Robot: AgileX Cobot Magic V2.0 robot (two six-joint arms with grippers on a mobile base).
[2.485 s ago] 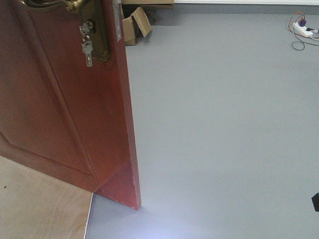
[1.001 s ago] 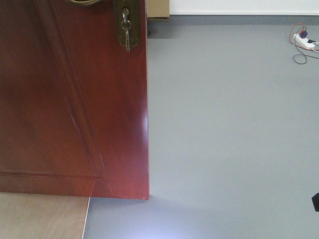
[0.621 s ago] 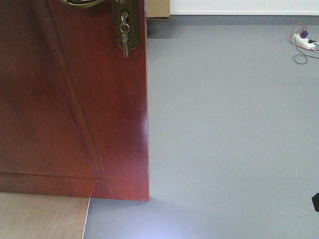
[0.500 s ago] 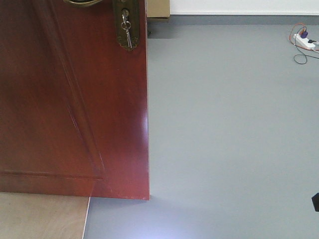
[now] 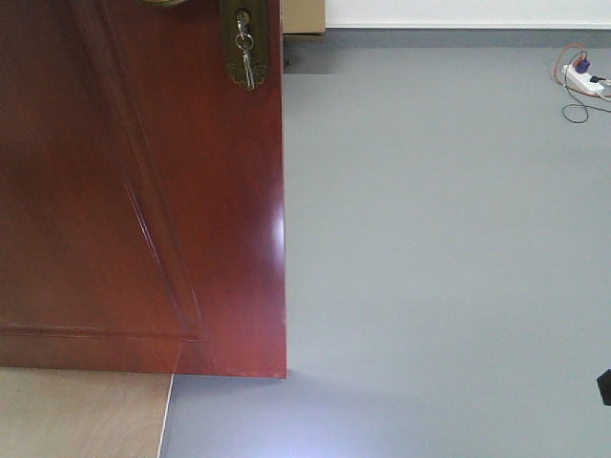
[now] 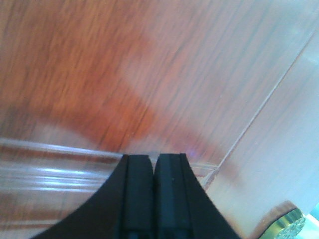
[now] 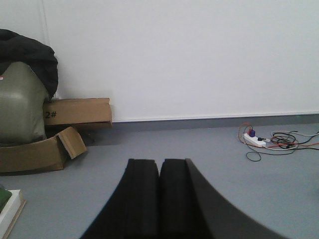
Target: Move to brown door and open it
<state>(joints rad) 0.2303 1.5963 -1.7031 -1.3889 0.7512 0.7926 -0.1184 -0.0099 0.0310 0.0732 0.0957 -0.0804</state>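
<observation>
The brown door (image 5: pixel 134 191) fills the left half of the front view, its free edge upright near the middle. Its brass lock plate (image 5: pixel 245 43) with hanging keys sits at the top, and only a sliver of the lever handle (image 5: pixel 162 3) shows above it. In the left wrist view my left gripper (image 6: pixel 153 157) is shut with nothing in it, its tips very close to the door's glossy panel (image 6: pixel 149 74), just under a raised moulding. A brass part (image 6: pixel 289 226) shows at the lower right. My right gripper (image 7: pixel 159 162) is shut and empty, pointing over grey floor.
Pale plywood flooring (image 5: pixel 86 415) lies under the door. Grey floor (image 5: pixel 430 239) stretches to the right. A power strip with cables (image 5: pixel 582 76) lies far right, also the power strip (image 7: pixel 256 141). Cardboard boxes (image 7: pixel 75 112) and a dark bundle (image 7: pixel 20 94) stand against the white wall.
Since 2.5 s ago the door's face has turned from angled to square-on and its edge has shifted right. In the last second the keys swing and the handle slips upward out of frame.
</observation>
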